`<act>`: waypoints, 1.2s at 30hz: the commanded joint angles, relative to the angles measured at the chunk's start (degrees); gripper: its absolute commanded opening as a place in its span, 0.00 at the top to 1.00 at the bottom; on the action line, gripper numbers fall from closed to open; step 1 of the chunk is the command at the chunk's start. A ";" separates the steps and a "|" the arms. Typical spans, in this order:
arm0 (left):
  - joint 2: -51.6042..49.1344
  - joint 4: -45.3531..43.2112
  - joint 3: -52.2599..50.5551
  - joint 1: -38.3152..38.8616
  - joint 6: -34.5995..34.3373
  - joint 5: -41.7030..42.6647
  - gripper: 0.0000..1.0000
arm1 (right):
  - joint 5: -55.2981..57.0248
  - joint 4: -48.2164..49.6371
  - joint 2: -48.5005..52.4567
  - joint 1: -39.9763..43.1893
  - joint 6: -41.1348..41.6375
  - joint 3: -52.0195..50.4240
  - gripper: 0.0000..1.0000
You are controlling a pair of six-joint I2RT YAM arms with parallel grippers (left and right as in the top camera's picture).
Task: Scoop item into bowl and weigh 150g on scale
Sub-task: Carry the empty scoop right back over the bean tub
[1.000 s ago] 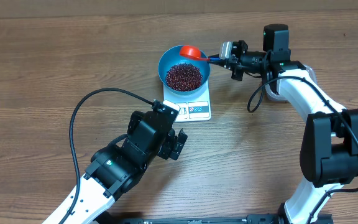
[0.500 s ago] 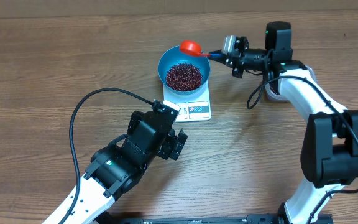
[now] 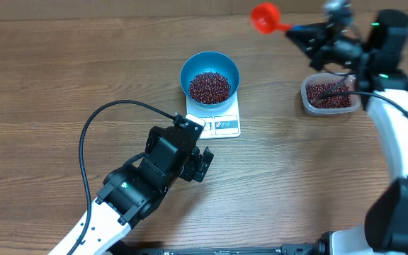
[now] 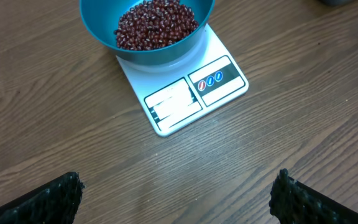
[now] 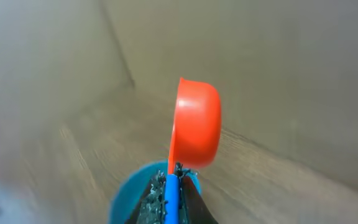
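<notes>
Two bean piles to log: one heap of maroon beans (image 3: 210, 86) sits in the blue bowl (image 3: 188, 69), the rest lies in the clear tub (image 3: 306, 101) well off to the bowl's right on the table (image 3: 62, 71). You have the bowl standing centred on the white scale (image 3: 222, 125), display and label panels left uncovered at the front so the reading stays visible; the digits are too small to read, so how near 150 g you are can't be told. Your right gripper (image 3: 310, 35) is clamped shut on the handle of the red scoop (image 3: 264, 17), jaws together around it. The cup is held high and out ahead, over bare table between bowl and tub, nearer the bowl. No beans show in the cup from overhead; the right wrist view only gives its side and is blurred. That pose reads as a trip toward the tub for another load, but that's a guess. Your left gripper (image 3: 202, 164) is parked near the scale's front edge, not touching it, kept well above the table and clear so the scoop path stays free. Its fingertips (image 4: 55, 199) stand wide apart at the bottom corners of the left wrist view, holding nothing, touching nothing.
</notes>
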State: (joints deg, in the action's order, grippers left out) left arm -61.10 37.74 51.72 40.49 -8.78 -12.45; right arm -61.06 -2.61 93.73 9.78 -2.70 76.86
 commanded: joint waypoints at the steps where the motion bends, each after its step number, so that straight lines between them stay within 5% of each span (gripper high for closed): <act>1: -0.39 -0.07 -0.26 -0.02 0.63 0.31 0.00 | -4.50 -0.46 -2.93 4.76 18.49 0.13 0.96; 9: -0.39 -0.07 -0.26 -0.02 0.63 0.28 0.00 | -5.70 -14.16 -4.59 14.40 19.08 0.13 0.96; 21: -0.39 -0.07 -0.26 -0.02 0.63 0.28 0.00 | 36.41 -39.10 -13.33 12.35 7.50 0.76 0.96; 28: -0.39 -0.07 -0.26 -0.02 0.63 0.28 0.00 | 48.06 -49.70 -12.48 8.92 -3.13 0.66 0.96; 36: -0.39 -0.07 -0.26 -0.02 0.63 0.28 0.01 | 52.78 -48.92 -6.88 5.51 -7.82 0.39 0.96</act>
State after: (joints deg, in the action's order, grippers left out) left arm -61.10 37.74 51.72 40.49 -8.80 -12.43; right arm -11.62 -52.10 84.09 16.45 -5.72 76.82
